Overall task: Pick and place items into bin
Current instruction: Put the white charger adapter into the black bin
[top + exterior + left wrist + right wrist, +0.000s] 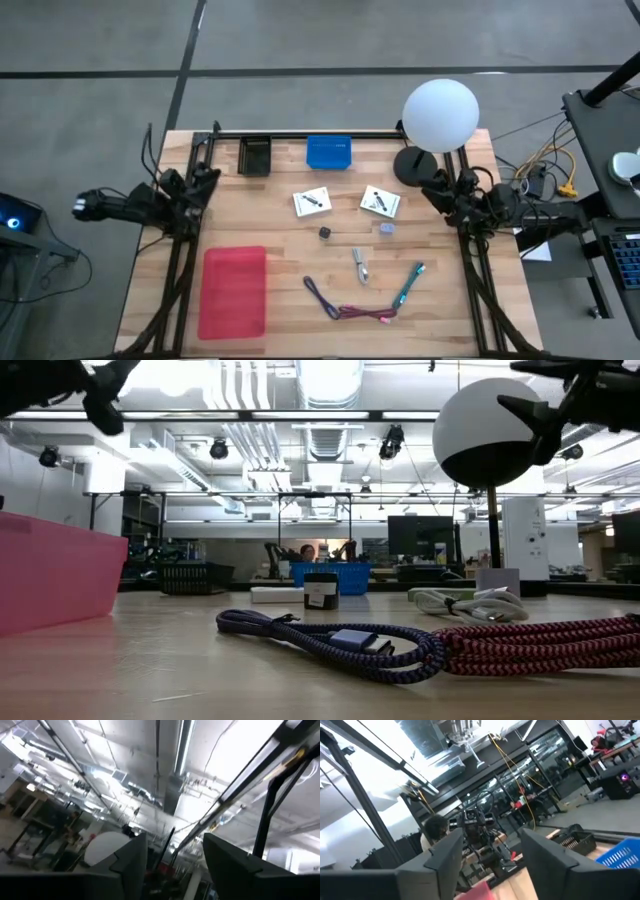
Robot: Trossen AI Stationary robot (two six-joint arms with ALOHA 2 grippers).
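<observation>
On the wooden table lie two white square cards [312, 201] [380, 202], a tiny dark cube [325, 232], a lavender-grey piece [387, 229], a bundled white cable, a green pen [410, 284] and a purple-pink cord [345, 305]. A red bin [234, 290] stands at the near left. My left gripper [205, 180] is raised at the table's left edge, open [175, 865] and tipped upward at the ceiling. My right gripper [440, 188] is raised at the right edge, open [492, 855], with nothing between its fingers.
A white globe lamp [438, 115] on a black base stands at the far right, close to my right gripper. A blue basket [328, 152] and a black tray [254, 156] sit along the far edge. Dark frame bars run down both table sides.
</observation>
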